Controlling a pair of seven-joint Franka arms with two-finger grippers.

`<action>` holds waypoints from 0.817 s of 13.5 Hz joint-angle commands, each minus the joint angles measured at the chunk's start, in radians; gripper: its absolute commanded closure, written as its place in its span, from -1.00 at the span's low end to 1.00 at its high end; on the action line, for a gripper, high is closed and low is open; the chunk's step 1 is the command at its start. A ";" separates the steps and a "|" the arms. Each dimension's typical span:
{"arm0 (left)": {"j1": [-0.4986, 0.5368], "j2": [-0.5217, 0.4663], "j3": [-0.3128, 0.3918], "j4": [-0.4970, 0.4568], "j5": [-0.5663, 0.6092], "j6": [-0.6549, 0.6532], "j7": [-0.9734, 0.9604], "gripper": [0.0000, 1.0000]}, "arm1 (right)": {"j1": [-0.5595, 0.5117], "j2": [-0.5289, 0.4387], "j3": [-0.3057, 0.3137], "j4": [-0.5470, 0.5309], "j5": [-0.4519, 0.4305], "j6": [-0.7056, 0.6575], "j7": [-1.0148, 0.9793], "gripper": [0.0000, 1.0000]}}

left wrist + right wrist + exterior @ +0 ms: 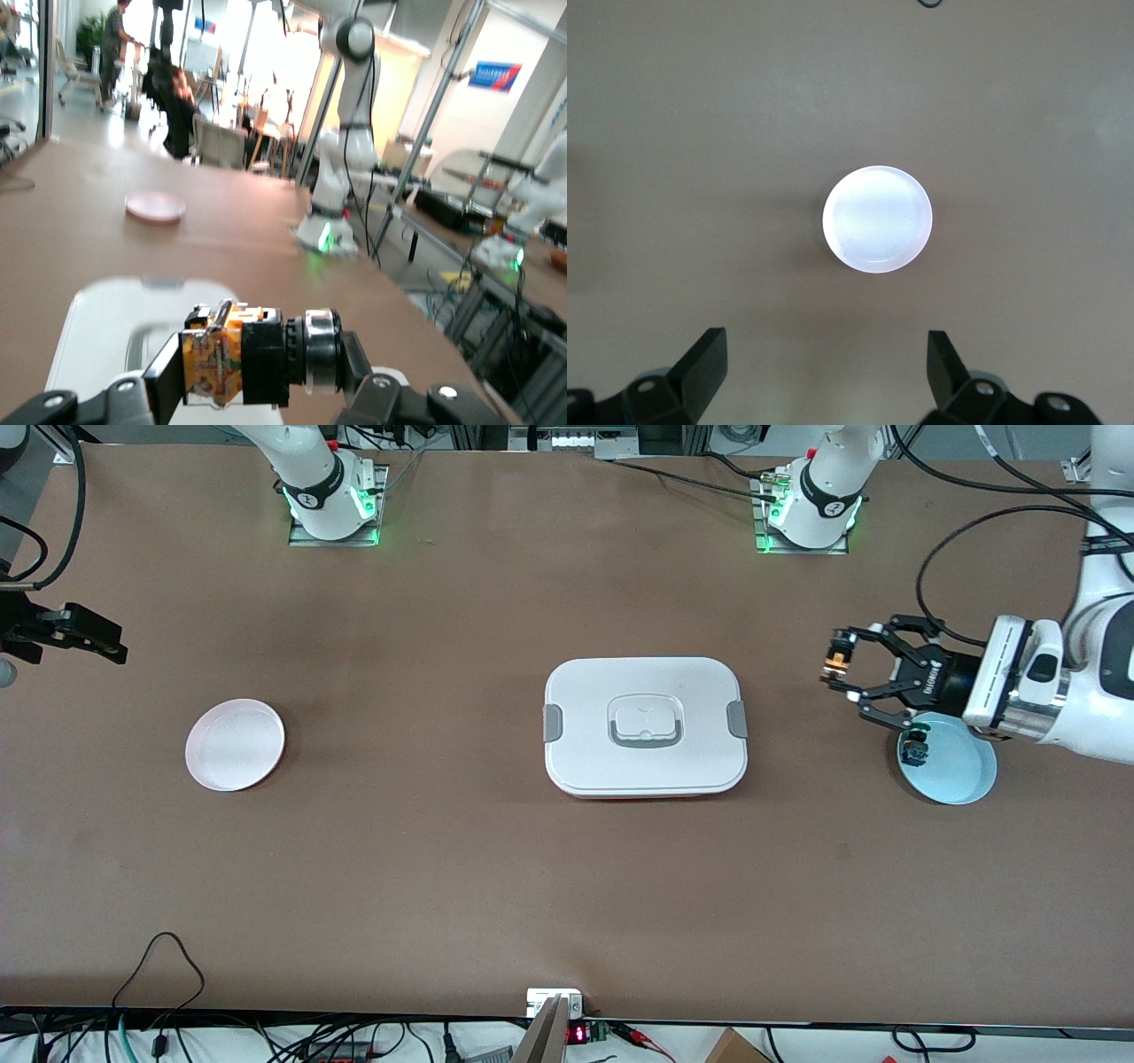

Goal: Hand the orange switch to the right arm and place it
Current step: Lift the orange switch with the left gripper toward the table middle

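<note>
Right gripper (89, 638) hangs at the right arm's end of the table, fingers spread wide; its wrist view looks straight down on the pink plate (877, 220). Lidded white container (645, 726) lies mid-table. Left gripper (842, 673), marked ROBOTIQ, reaches level, clamping the orange switch (835, 661) beside the blue plate (957, 766).

Setting: robotics laboratory, open-plan. Evidence: brown work table (443, 868) with two white arm bases (332, 500) bolted to metal plates and lit green; loose cables (159, 957) and electronics along the table edge; aluminium frame struts (425, 133); further white robot arms (345, 133) on neighbouring benches; chairs and people (115, 44) in a bright hall; blue wall sign (496, 75).
</note>
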 commanded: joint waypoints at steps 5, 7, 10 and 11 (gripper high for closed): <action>0.012 -0.191 -0.164 -0.126 -0.355 0.221 -0.129 1.00 | -0.004 0.000 0.011 0.003 0.001 0.003 0.008 -1.00; 0.014 -0.219 -0.204 -0.173 -0.423 0.284 -0.129 1.00 | -0.010 0.000 0.009 0.006 0.004 0.003 0.008 -1.00; 0.014 -0.248 -0.244 -0.199 -0.454 0.349 -0.127 1.00 | -0.017 0.012 0.005 0.006 0.022 0.003 0.008 -1.00; 0.014 -0.253 -0.249 -0.209 -0.462 0.358 -0.127 1.00 | -0.021 0.028 0.003 0.006 0.031 0.008 0.008 -1.00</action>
